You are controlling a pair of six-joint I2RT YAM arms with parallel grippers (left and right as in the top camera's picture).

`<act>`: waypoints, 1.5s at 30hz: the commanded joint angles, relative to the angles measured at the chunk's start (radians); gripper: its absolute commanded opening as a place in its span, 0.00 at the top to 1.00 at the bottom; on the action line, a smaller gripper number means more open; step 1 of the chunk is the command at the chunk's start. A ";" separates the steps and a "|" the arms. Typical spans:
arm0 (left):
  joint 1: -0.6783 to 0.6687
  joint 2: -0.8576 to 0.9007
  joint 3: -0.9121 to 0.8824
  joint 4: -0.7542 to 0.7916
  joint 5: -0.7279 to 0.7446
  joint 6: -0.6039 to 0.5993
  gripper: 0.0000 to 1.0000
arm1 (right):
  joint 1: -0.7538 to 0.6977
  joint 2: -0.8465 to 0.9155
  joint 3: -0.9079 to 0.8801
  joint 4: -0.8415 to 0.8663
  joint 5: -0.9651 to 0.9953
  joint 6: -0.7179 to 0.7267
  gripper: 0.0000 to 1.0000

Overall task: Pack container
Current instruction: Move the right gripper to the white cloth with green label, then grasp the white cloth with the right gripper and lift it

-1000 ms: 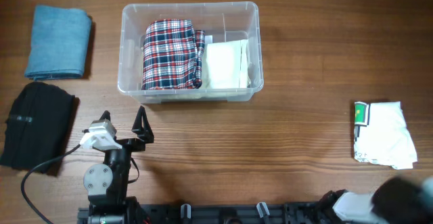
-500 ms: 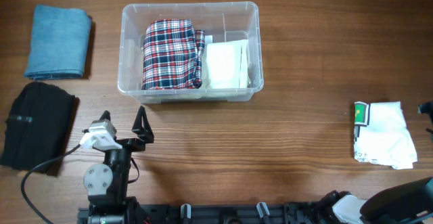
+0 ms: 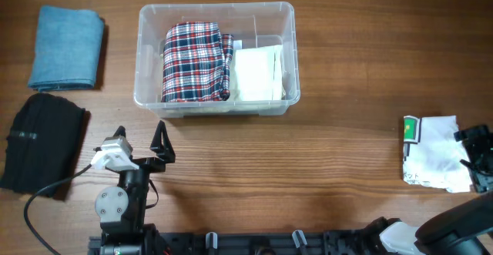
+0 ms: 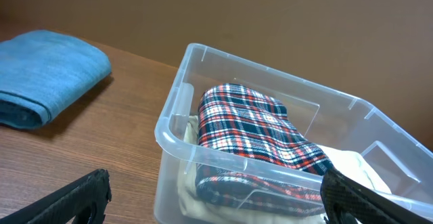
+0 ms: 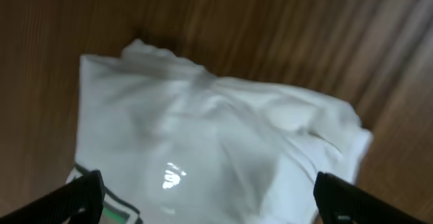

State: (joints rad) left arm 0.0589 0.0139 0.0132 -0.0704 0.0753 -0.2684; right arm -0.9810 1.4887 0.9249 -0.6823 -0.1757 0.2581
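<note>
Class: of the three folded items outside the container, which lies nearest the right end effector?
The white plastic-wrapped garment, right by the right end effector; the blue cloth and black cloth lie at the far left.

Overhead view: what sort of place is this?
Probably a robotics test bench: a left gripper and right gripper sit over a wooden table, and folded clothes, like the blue towel, are laid out around a clear container holding plaid cloth.
</note>
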 commanded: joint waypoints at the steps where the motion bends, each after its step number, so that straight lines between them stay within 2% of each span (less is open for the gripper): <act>1: -0.005 -0.007 -0.008 -0.001 -0.006 0.002 0.00 | -0.002 0.010 -0.016 0.080 -0.081 -0.146 0.00; 6: -0.005 -0.007 -0.008 -0.001 -0.006 0.002 0.00 | -0.002 0.011 -0.016 0.226 -0.072 -0.315 0.00; 9: -0.005 -0.007 -0.008 -0.001 -0.006 0.002 0.00 | -0.002 0.021 -0.016 0.250 -0.069 -0.340 0.00; 12: -0.005 -0.007 -0.008 -0.001 -0.006 0.002 0.00 | -0.002 0.068 -0.016 0.201 -0.070 -0.333 0.00; 14: -0.005 -0.007 -0.008 -0.001 -0.006 0.002 0.00 | -0.002 0.105 -0.016 0.148 -0.077 -0.264 0.01; 18: -0.005 -0.007 -0.008 -0.001 -0.006 0.002 0.00 | 0.002 0.124 -0.016 0.112 -0.145 -0.156 0.09; 25: -0.005 -0.007 -0.008 -0.001 -0.006 0.002 0.00 | 0.008 0.124 -0.055 0.092 -0.125 -0.109 0.11; 31: -0.005 -0.007 -0.008 -0.001 -0.006 0.002 0.00 | 0.109 0.125 -0.150 0.255 -0.140 -0.059 0.13; 36: -0.005 -0.007 -0.008 -0.001 -0.006 0.002 0.00 | 0.288 0.126 -0.171 0.451 -0.138 0.137 0.17; 39: -0.005 -0.007 -0.008 -0.001 -0.006 0.002 0.00 | 0.361 0.125 -0.164 0.512 -0.107 0.212 0.19; 45: -0.005 -0.007 -0.008 -0.001 -0.006 0.002 0.00 | 0.359 0.102 -0.043 0.423 -0.110 0.179 0.18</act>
State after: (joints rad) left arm 0.0589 0.0139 0.0132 -0.0704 0.0753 -0.2684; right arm -0.6231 1.6009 0.8013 -0.2249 -0.2836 0.4343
